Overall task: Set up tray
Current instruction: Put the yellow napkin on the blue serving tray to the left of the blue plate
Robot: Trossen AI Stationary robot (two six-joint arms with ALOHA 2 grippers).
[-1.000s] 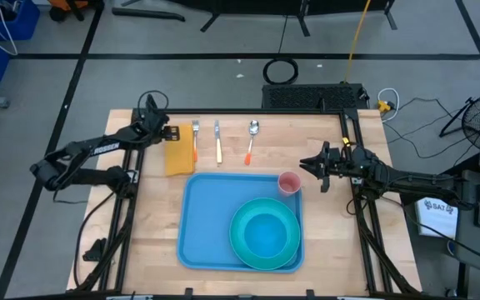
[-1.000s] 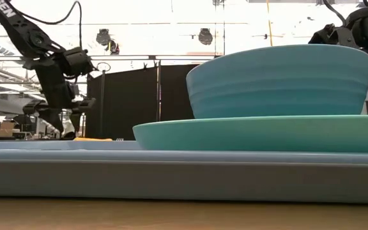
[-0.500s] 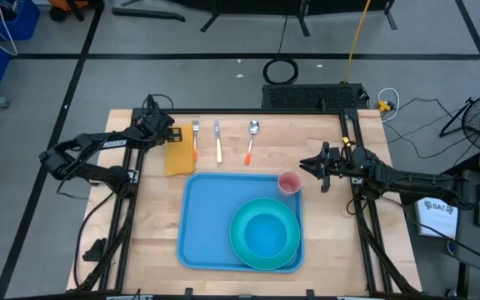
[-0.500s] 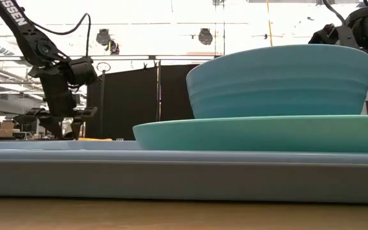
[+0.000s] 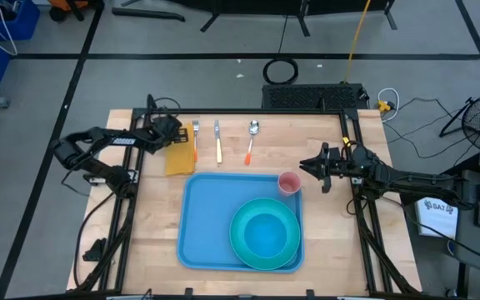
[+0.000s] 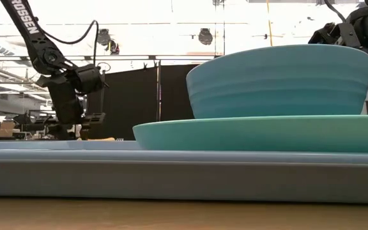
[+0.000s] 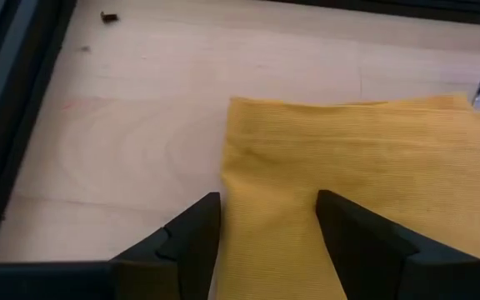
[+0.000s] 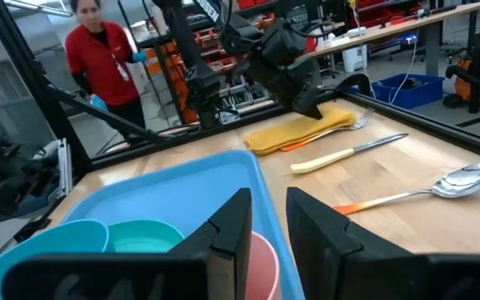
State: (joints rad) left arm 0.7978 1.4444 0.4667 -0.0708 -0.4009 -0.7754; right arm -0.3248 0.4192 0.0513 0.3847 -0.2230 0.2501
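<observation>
Three items are already set on the tray (image 5: pixel 211 225), which lies at lower centre of the high view: a teal plate (image 5: pixel 265 235) at its lower right corner, a blue bowl (image 5: pixel 265 233) stacked on that plate, and a pink cup (image 5: pixel 289 182) at its upper right corner. Four things are still left off it, in a row along the upper part of the table (image 5: pixel 152 242): a yellow napkin (image 5: pixel 180 153), a fork (image 5: pixel 196 140) lying on the napkin's right edge, a knife (image 5: pixel 218 143) and a spoon (image 5: pixel 251 140), so the job is judged roughly half done. The left gripper (image 5: pixel 170 132) is held low over the napkin's upper left corner; in the left wrist view its fingers (image 7: pixel 192 237) are seen parted, straddling the cloth's edge, with nothing gripped yet. The right gripper (image 5: pixel 311 166) is parked just right of the cup, slightly open and empty. The tray's left half is bare, which gives open room for the cutlery. The napkin lies close to the table's left frame rail, and the fork on its edge may be dragged along if the cloth is lifted.
</observation>
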